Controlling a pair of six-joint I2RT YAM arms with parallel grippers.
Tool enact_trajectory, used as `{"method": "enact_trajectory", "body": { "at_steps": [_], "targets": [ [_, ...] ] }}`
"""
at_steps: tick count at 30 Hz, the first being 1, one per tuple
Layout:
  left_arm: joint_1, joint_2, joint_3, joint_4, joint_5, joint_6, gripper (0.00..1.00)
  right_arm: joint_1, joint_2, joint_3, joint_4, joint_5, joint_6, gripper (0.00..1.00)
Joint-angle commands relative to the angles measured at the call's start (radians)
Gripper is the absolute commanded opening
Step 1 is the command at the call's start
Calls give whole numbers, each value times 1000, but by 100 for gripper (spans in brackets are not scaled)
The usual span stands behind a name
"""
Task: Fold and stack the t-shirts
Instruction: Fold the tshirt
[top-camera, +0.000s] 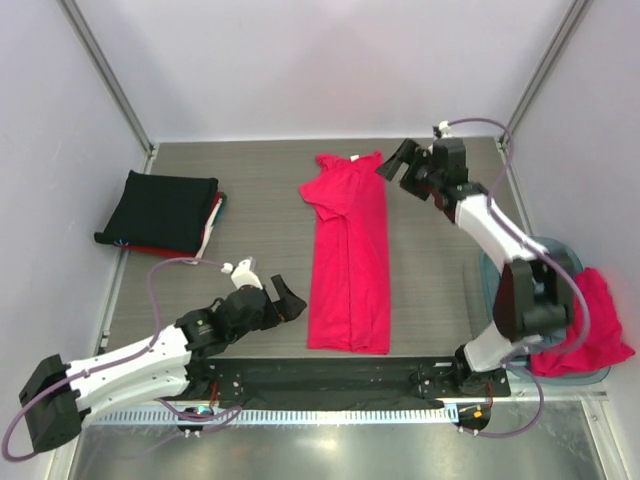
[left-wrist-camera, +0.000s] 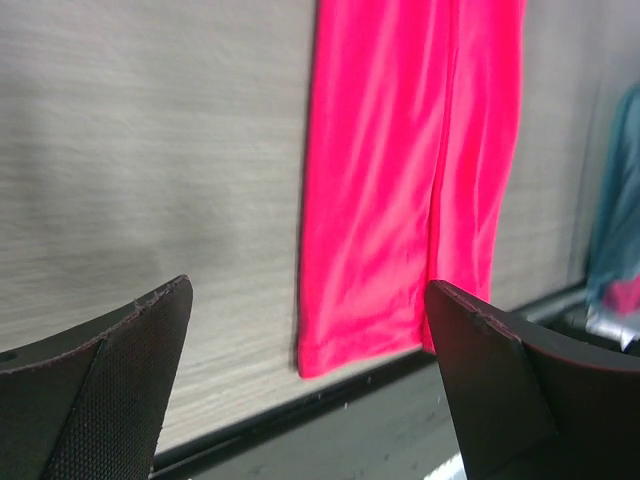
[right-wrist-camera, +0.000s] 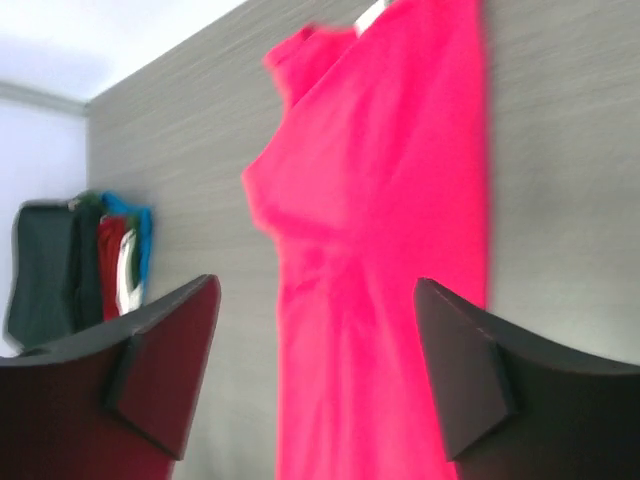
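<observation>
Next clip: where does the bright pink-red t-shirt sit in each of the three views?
Top external: the pink-red t-shirt lies mid-table as a long strip, collar at the far end.
Left wrist: its hem end, upper right of centre.
Right wrist: its collar end fills the centre.
Shared landmark: the grey wood-grain table under it in all three.

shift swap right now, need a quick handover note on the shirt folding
Left hand: open, empty, beside the near end of the pink shirt.
Right hand: open, empty, by its collar end.
The shirt lies flat mid-table, folded lengthwise into a strip.
Done: folded stack far left, black on top.
Left: fold the strip crosswise, stack it; another pinkish shirt waits in the bin at right.
</observation>
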Motion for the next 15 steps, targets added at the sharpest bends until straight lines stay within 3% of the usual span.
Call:
{"method": "enact_trajectory", "body": {
  "at_steps": [1, 3, 5, 6, 7, 8, 13, 15],
  "targets": [
    [8, -84, -13, -52, -168, 32, 100, 66, -212, -162, -34, 201, -22, 99],
    [9, -135, -22, -49, -165, 62, 100, 63, -282, -288, -79, 343, 90, 100],
    [9, -163, -34, -35, -140, 75, 96, 20, -345, -399, -93, 280, 138, 96],
    [11, -182, -37, -29, -91, 83, 95, -1, -355, -418, -106, 121, 108, 85],
    [11, -187, -41, -11, -62, 88, 94, 2, -371, -431, -134, 80, 57, 73],
    [11, -189, -42, -8, -41, 91, 92, 20, -386, -456, -165, 72, 49, 67],
    [11, -108, -31, 4, 79, 57, 87, 198, -526, -572, -336, 227, 71, 67],
    [9, -65, -16, 15, 104, 52, 84, 245, -567, -619, -399, 232, 103, 59]
  ]
}}
